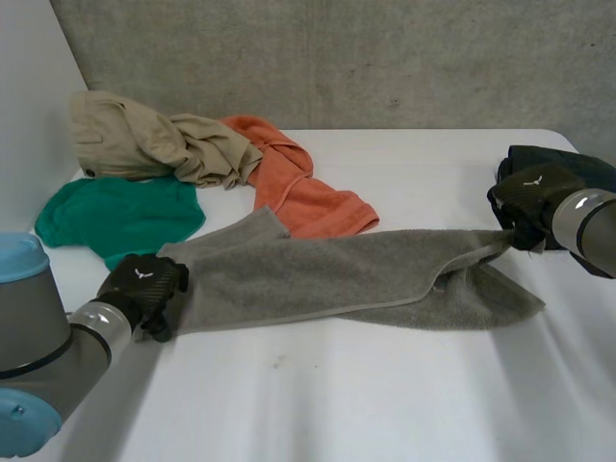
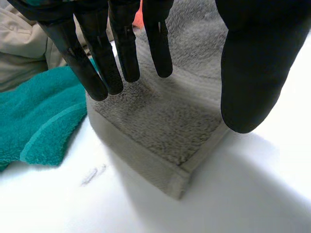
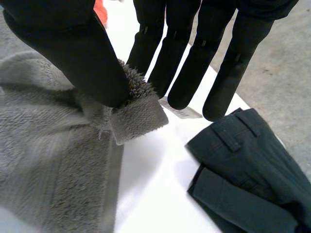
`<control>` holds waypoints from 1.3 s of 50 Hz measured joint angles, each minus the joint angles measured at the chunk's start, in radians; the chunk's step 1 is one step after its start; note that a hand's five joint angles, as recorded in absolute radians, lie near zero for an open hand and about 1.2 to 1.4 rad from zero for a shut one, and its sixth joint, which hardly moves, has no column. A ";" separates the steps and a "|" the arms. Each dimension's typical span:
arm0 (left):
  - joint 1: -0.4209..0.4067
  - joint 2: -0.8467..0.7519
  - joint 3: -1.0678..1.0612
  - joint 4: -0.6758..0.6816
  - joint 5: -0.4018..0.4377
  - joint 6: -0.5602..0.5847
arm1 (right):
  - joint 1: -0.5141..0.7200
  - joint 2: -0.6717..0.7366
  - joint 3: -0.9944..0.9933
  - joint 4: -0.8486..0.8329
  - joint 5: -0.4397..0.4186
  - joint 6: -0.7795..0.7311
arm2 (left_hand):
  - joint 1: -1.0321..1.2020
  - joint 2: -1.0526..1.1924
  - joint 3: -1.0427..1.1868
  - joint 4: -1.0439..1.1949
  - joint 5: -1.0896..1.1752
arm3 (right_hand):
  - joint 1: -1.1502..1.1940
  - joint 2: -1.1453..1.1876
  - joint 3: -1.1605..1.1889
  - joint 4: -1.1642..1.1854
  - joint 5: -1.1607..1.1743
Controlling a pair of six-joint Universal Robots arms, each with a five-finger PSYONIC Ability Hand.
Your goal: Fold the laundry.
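A grey towel (image 1: 337,274) lies stretched across the middle of the white table (image 1: 385,404). My left hand (image 1: 144,284) is at its near left corner. In the left wrist view that hand (image 2: 252,58) is open, fingers straight and thumb apart, hovering over the towel corner (image 2: 165,126), which rests flat on the table. My right hand (image 1: 529,197) is at the towel's far right corner. In the right wrist view the thumb (image 3: 73,48) pinches that corner (image 3: 138,116) against a finger, lifting it slightly.
A green towel (image 1: 120,217) lies just beyond my left hand, with a beige garment (image 1: 144,140) and an orange towel (image 1: 298,188) behind it. Dark folded trousers (image 3: 252,174) lie beside my right hand at the table's right edge.
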 measured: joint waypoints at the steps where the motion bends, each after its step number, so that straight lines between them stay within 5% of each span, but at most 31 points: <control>1: 0.000 -0.009 0.003 0.009 -0.001 0.008 | 0.001 -0.001 0.006 -0.002 -0.001 -0.001 | 0.000 0.001 0.000 0.000 0.003 | 0.000 0.000 0.000 0.000 0.000; 30: -0.041 -0.166 0.166 0.108 -0.043 0.077 | -0.001 -0.042 0.124 -0.079 -0.024 -0.010 | 0.221 0.232 0.222 0.233 0.230 | 0.000 0.000 0.000 0.000 0.000; 40: -0.041 -0.091 0.125 0.004 -0.041 0.050 | -0.006 -0.050 0.140 -0.083 -0.026 -0.013 | -0.159 -0.147 -0.152 -0.156 -0.156 | 0.000 0.000 0.000 0.000 0.000; 46: -0.042 -0.034 0.077 -0.063 -0.006 0.020 | -0.004 -0.051 0.145 -0.085 -0.028 -0.014 | -0.174 -0.171 -0.177 -0.174 -0.183 | 0.000 0.000 0.000 0.000 0.000; 65: -0.038 -0.168 0.156 0.030 -0.027 0.043 | -0.004 -0.072 0.201 -0.121 -0.031 -0.035 | 0.170 0.173 0.161 0.173 0.119 | 0.000 0.000 0.000 0.003 0.000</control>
